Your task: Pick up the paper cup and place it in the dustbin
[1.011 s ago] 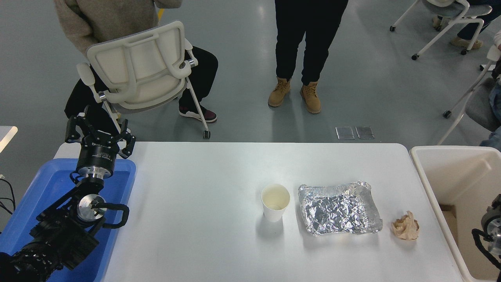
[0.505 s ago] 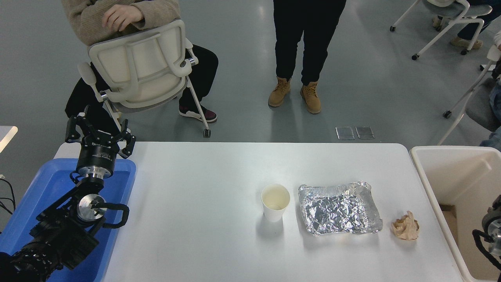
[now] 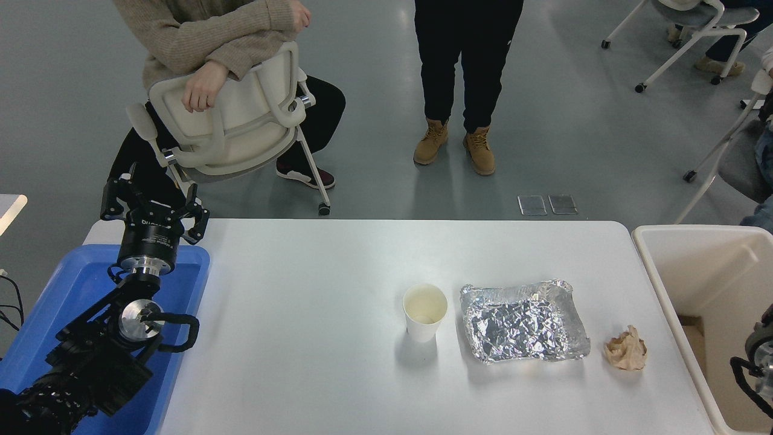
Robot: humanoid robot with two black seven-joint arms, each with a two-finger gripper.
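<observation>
The paper cup [image 3: 425,312] stands upright near the middle of the white table [image 3: 314,314], white with a cream inside. The dustbin [image 3: 706,272], a large cream-beige tub, stands off the table's right end, well to the right of the cup. My left gripper [image 3: 152,196] is parked over the far end of a blue tray at the left, open and holding nothing. Of my right arm only a joint and a black cable [image 3: 755,368] show at the right edge over the dustbin; its gripper is out of the picture.
A crumpled silver foil tray [image 3: 524,322] lies just right of the cup, with a crumpled tan paper ball [image 3: 626,349] beyond it. The blue tray [image 3: 72,296] sits at the left. Past the far edge, one person sits on a white chair [image 3: 232,115] and another stands.
The seated person has folded both arms over the chair back, and the chair has shifted slightly right. My right arm's visible part has shifted a little. The cup has not moved.
</observation>
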